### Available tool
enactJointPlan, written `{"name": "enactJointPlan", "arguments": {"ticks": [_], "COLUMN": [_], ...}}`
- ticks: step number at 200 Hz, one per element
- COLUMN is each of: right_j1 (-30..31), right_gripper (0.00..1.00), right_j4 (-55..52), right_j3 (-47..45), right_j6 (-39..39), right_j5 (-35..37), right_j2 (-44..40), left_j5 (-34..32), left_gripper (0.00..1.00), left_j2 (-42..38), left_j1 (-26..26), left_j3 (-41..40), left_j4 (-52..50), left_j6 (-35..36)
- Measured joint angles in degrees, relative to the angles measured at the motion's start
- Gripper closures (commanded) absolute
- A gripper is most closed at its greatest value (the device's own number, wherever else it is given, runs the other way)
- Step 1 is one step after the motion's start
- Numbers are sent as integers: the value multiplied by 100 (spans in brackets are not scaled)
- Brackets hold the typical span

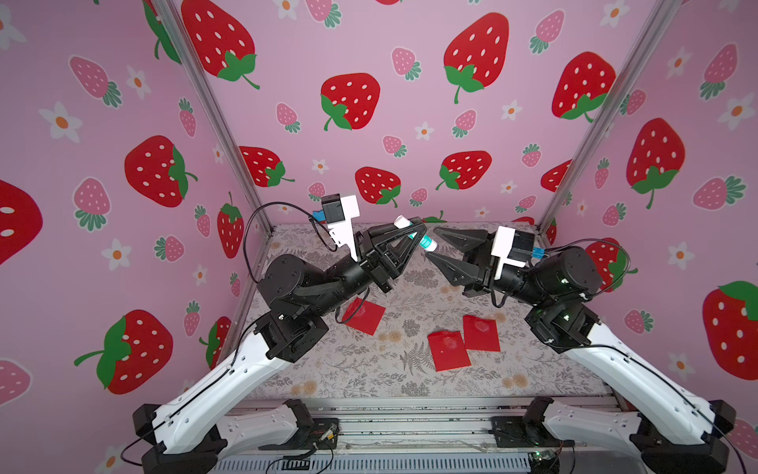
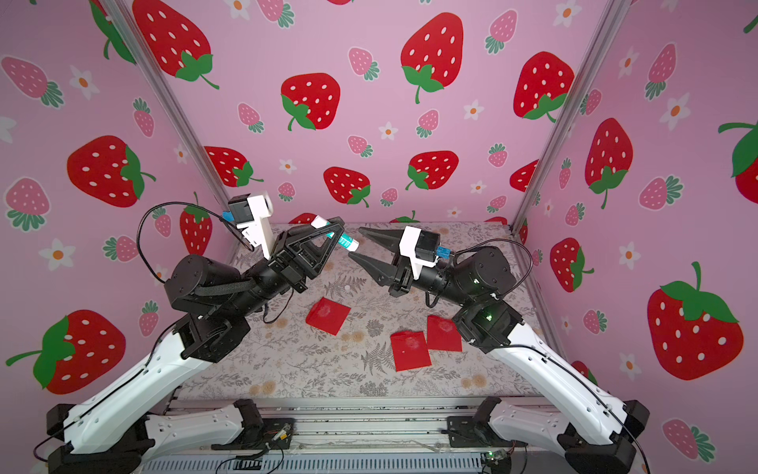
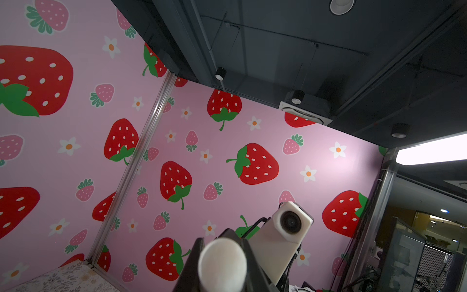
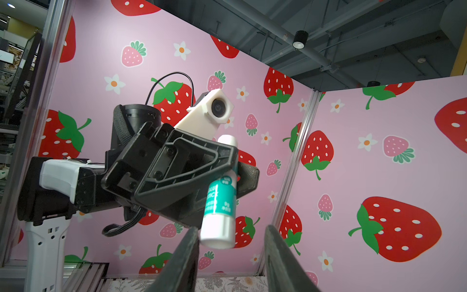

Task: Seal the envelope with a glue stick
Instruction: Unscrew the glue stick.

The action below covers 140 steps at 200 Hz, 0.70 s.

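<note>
The glue stick (image 1: 427,243) (image 2: 348,243), white with a teal label, hangs tilted high above the table. My left gripper (image 1: 417,234) (image 2: 339,234) is shut on its middle. Its round white end (image 3: 222,263) fills the space between the left fingers in the left wrist view. My right gripper (image 1: 430,243) (image 2: 355,242) (image 4: 231,228) is open, its two fingers either side of the glue stick's (image 4: 222,199) other white end, which sits close to one finger. Three red envelopes lie flat on the table: one (image 1: 364,315) (image 2: 328,315) under the left arm, two (image 1: 449,351) (image 1: 480,333) side by side near the right arm.
The table (image 1: 369,381) has a floral cover. Pink strawberry walls close it in on three sides, with metal corner posts (image 1: 213,111) (image 1: 603,111). A metal rail (image 1: 410,422) with both arm bases runs along the front edge.
</note>
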Motion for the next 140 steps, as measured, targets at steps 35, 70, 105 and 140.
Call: {"name": "enactJointPlan", "arguments": {"ticks": [35, 70, 105, 140], "right_j1": [0, 0, 0, 0], "right_gripper": [68, 78, 94, 100], "right_j4": [2, 39, 26, -11], "right_j3": [15, 17, 17, 17], "right_j6": [22, 142, 334, 861], "right_j5": [-59, -90, -63, -70], "right_j2": [35, 35, 35, -11], "left_j5": [-11, -68, -122, 118], "left_gripper": [100, 100, 100, 100], "left_j2": [17, 63, 96, 120], "left_j1": [0, 0, 2, 20], "left_j3": [0, 0, 0, 33], "left_j4": [2, 7, 48, 87], "left_j6": [-4, -4, 9, 249]}}
